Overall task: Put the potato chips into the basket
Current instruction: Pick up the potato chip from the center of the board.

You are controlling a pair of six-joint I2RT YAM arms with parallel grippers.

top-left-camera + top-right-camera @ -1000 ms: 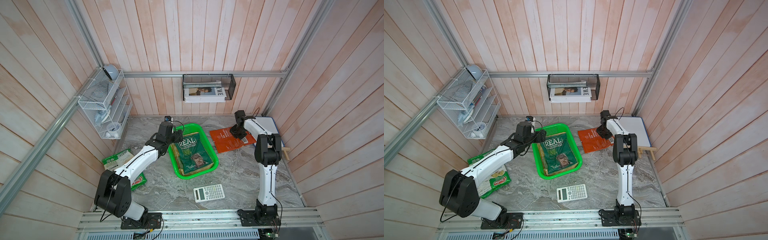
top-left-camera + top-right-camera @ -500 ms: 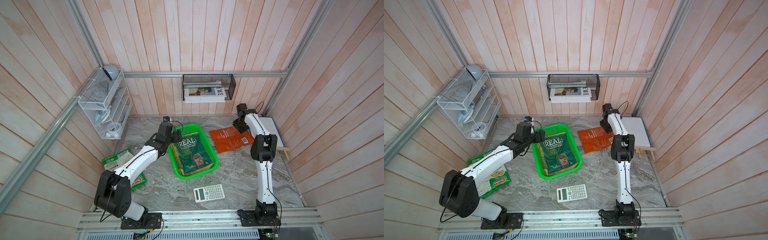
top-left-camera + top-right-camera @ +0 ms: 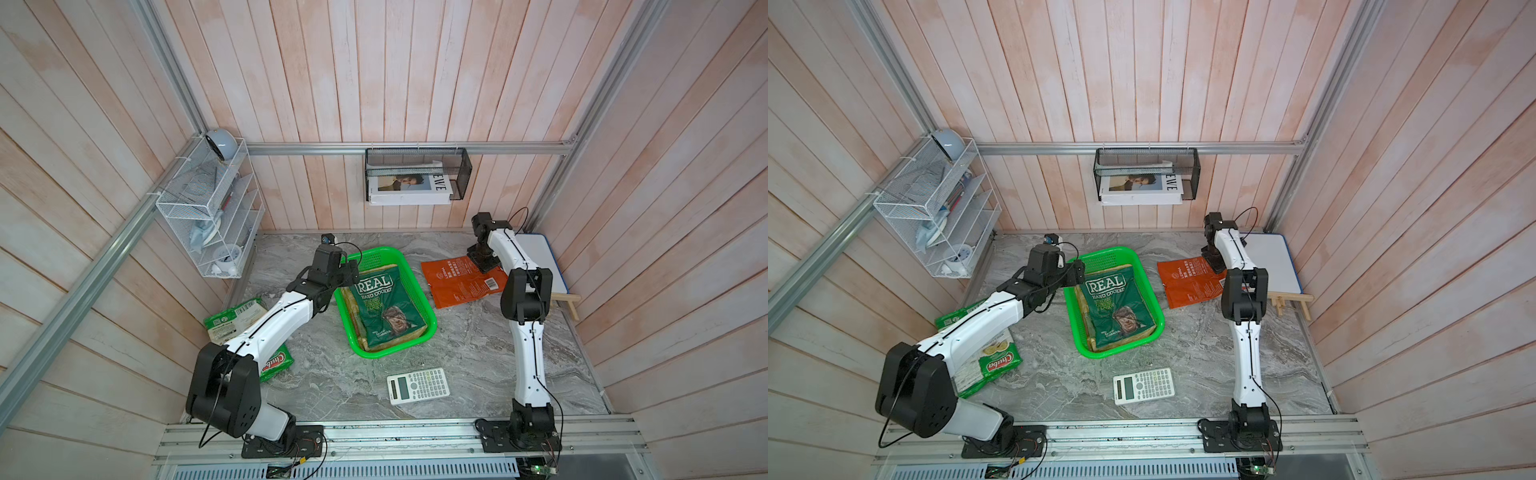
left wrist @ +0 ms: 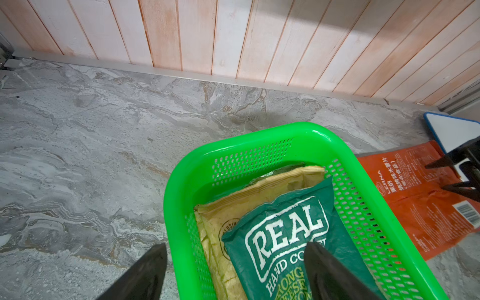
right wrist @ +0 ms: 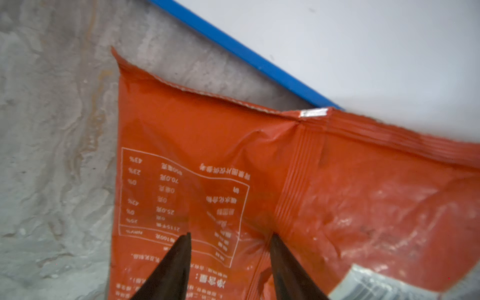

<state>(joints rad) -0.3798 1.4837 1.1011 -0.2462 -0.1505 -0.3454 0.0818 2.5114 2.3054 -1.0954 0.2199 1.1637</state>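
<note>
Lying flat, creased: orange-red bag [image 5: 337,194] | R pincer [image 5: 231,235] apart over it | L pincer [image 4: 233,245] apart

Looking down, I saw the green basket [image 3: 1104,262] mid-tabletop [image 3: 1200,357], with the dark green REAL bag [image 3: 1115,305] lying on a tan bag [image 3: 1087,324] inside it. My left claw [image 3: 1077,275] hung at the basket's far left corner. My right claw [image 3: 1214,262] pointed down at the orange bag's [image 3: 1185,284] far edge. The Chuba bag [image 3: 998,360] and the calculator [image 3: 1144,385] lay outside the basket.
</note>
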